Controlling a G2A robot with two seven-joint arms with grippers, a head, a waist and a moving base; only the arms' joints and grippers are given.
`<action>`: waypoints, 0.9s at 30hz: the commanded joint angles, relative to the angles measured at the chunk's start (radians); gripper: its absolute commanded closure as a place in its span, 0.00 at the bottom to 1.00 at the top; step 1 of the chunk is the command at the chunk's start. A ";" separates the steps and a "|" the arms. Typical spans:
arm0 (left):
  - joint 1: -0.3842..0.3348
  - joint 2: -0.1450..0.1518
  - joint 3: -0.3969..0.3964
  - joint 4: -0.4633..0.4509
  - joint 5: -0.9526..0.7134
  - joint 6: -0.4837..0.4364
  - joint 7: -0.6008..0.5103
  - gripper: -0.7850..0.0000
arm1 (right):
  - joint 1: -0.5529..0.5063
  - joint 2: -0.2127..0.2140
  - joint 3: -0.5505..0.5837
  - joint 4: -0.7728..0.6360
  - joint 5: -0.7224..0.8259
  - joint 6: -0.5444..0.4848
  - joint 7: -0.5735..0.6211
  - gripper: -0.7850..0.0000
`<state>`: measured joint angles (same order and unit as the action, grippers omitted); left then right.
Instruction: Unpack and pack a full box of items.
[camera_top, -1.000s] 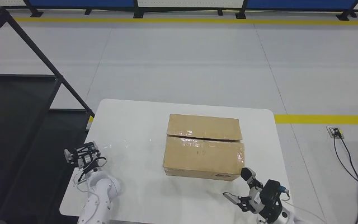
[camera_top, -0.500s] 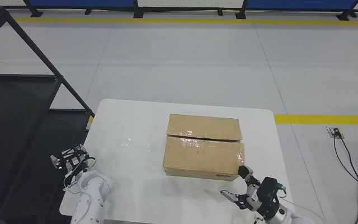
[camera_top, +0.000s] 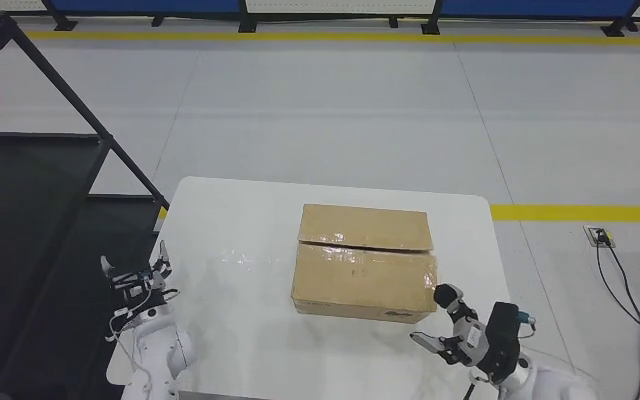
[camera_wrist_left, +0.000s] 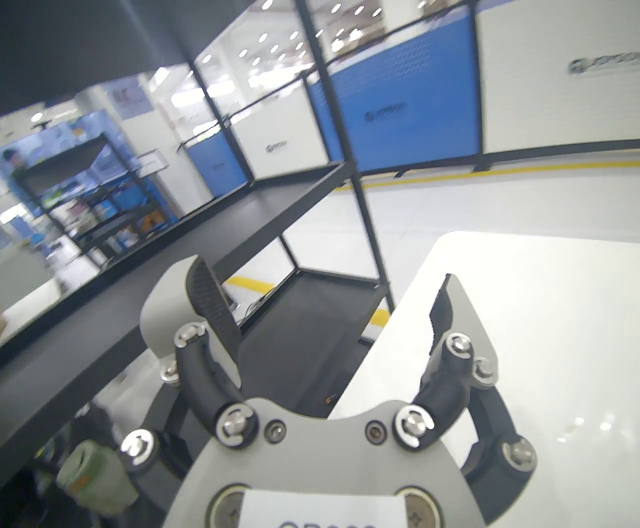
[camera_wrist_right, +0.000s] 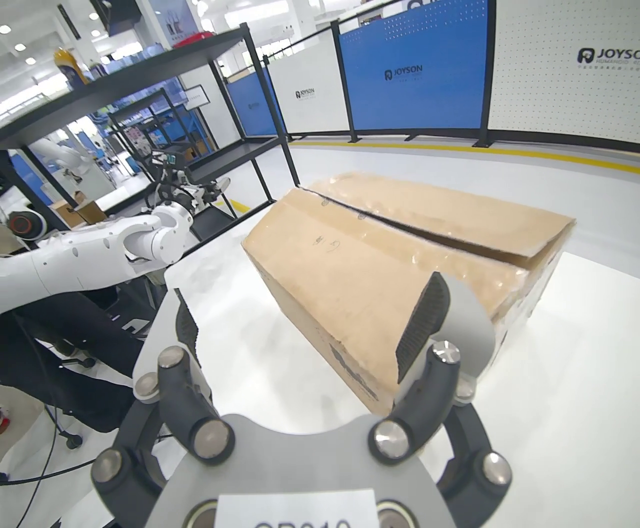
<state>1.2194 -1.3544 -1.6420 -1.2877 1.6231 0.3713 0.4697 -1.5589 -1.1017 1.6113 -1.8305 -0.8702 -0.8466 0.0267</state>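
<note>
Left gripper, top view: sits at the near left corner of the white table, fingers spread, nothing between them. Right gripper, same view: sits off the near right corner of the cardboard box, fingers spread and empty, one fingertip close beside the box corner; contact cannot be confirmed. The box lies at the middle of the table, slightly toward the right side, top flaps down with a seam running along its length. A black shelving rack stands on the floor just beside the table's left edge.

Left wrist view: the left gripper's two ribbed pads stand well apart, holding nothing. The gripper hangs across the table's left edge, with the rack's dark shelves just beyond that edge.

Right wrist view: the right gripper's fingers are wide apart and empty. The box lies directly ahead of them, its near corner behind one fingertip. Clear tape runs along the flap seam, and the seam shows a dark gap. The left arm is visible past the table's far side, near the rack.
</note>
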 joint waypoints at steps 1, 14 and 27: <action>0.040 0.011 -0.011 -0.032 0.059 -0.104 0.063 0.00 | -0.006 0.005 0.030 -0.001 0.077 0.001 0.039 0.00; 0.057 0.010 0.001 -0.091 0.005 -0.204 -0.007 0.00 | 0.023 0.004 0.011 0.019 0.084 0.051 0.071 0.00; 0.100 0.033 -0.076 -0.379 -0.477 -0.749 -0.568 0.00 | 0.317 0.051 -0.003 0.323 0.546 -0.003 0.594 0.00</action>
<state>1.3163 -1.3242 -1.7078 -1.6497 1.2267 -0.3123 -0.0374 -1.2875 -1.0576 1.6212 -1.5499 -0.4178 -0.8547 0.5091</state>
